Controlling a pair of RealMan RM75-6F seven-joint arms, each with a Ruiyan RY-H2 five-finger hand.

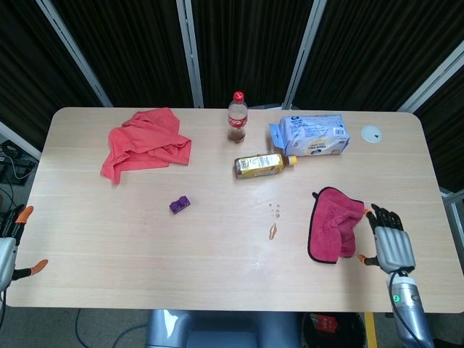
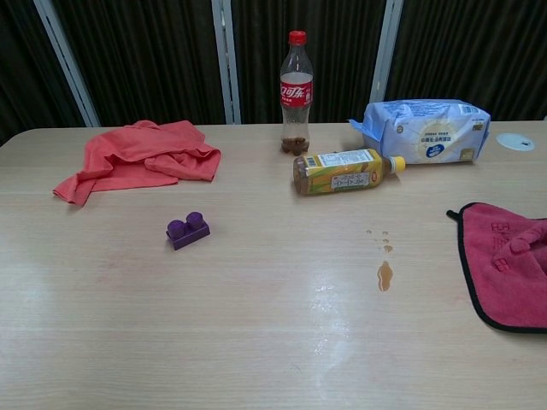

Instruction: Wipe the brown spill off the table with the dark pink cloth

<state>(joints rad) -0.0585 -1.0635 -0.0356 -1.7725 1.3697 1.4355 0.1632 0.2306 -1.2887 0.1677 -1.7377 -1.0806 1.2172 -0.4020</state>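
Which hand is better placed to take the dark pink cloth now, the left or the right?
The right hand. It is right beside the dark pink cloth, with open fingers. The left hand is at the table's far opposite edge, across the brown spill.

Dark pink cloth [image 1: 334, 225] with black edging, crumpled flat on table, small brown spill [image 1: 272, 231] to its left

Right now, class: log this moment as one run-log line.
stage: reaching | right hand: open, beside pink cloth | left hand: idle at table edge | spill: unwiped
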